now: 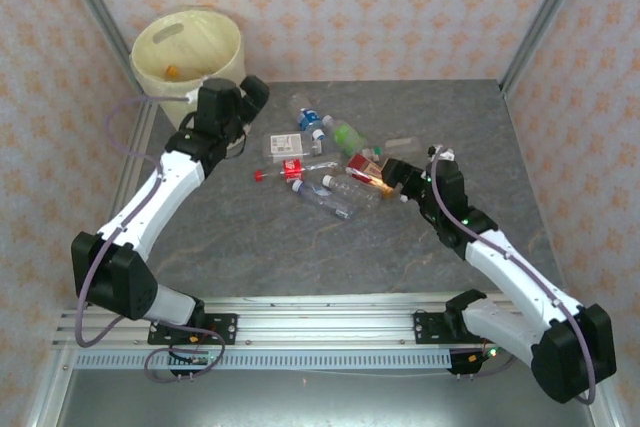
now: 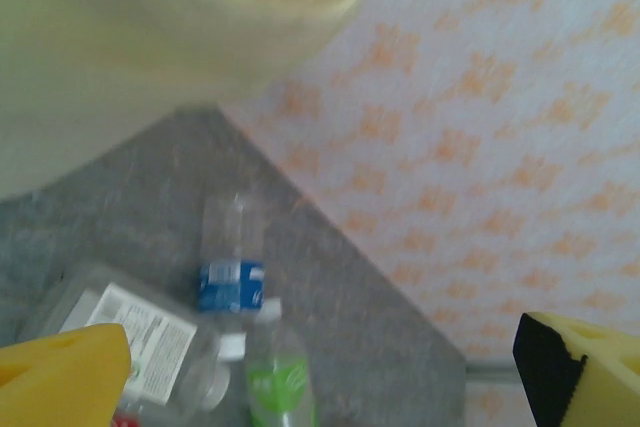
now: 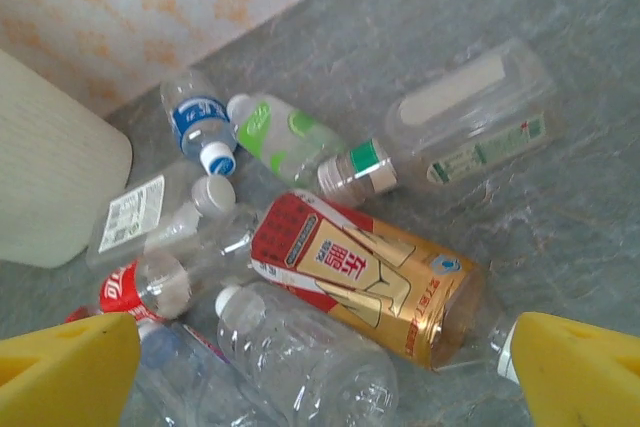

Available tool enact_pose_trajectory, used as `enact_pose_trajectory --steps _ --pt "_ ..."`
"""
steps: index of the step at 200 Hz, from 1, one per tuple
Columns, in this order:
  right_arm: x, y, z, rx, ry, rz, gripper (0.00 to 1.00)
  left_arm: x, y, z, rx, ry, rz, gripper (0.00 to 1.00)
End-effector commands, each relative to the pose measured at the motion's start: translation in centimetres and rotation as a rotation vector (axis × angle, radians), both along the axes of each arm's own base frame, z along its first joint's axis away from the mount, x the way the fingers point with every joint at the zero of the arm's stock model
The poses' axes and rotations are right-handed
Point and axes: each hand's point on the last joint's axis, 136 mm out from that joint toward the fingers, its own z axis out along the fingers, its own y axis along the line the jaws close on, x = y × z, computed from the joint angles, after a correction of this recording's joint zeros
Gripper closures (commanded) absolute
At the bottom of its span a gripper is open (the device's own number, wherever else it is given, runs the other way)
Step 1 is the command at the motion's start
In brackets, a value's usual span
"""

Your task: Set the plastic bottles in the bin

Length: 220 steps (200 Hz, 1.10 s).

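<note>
- The bin (image 1: 190, 52) stands at the far-left corner of the desk (image 1: 280, 247). I see one small orange item (image 1: 172, 72) inside.
- The plastic bottles (image 1: 320, 162) lie clustered mid-desk; I judge most of the task remains.
- Left tool (image 2: 320, 372): wide open, empty, beside the bin.
- Right tool (image 3: 320, 372): wide open, empty, over the gold-labelled bottle (image 3: 370, 282).

Grey stone-patterned table (image 1: 260, 247). A cream bin (image 1: 232, 62) stands at its far left corner. Plastic bottles (image 1: 320, 162) lie clustered mid-table, with one pale item (image 1: 403, 142), apparently another bottle, just apart.
</note>
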Motion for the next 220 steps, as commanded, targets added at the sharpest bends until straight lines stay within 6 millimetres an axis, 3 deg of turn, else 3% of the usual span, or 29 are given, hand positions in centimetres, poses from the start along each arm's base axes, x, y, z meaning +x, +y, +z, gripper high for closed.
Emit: enact_pose_trajectory --steps 1,18,44,80,115,150,181,220 --pt "0.2 0.2 -0.3 0.043 0.009 -0.019 0.02 -3.4 -3.7 -3.4 -0.014 0.121 -0.085 0.0" --pt "0.6 -1.6 -0.3 0.034 -0.005 -0.135 0.01 -5.6 -5.5 -6.5 0.009 0.222 -0.119 0.0" --pt "0.5 -4.4 0.4 0.022 -0.044 -0.291 0.01 -8.6 -5.9 -11.0 -0.004 0.352 -0.065 0.0" --pt "-0.6 -6.3 0.4 0.032 -0.075 -0.384 0.01 -10.9 -8.0 -15.1 0.032 0.5 -0.103 0.0" --pt "-2.1 -7.6 -0.2 0.019 -0.04 -0.429 0.0 -10.5 -11.5 -17.1 0.021 0.566 -0.176 0.05" --pt "-3.5 -8.7 -0.3 -0.015 -0.025 -0.451 0.0 -8.6 -13.4 -17.9 0.026 0.577 -0.19 0.07" --pt "-4.2 -9.4 0.0 -0.023 -0.045 -0.47 0.0 -8.2 -13.8 -19.2 0.041 0.609 -0.179 0.08" --pt "-4.4 -9.7 -0.1 -0.027 -0.055 -0.485 0.0 -8.6 -13.7 -21.1 0.062 0.654 -0.169 0.17"
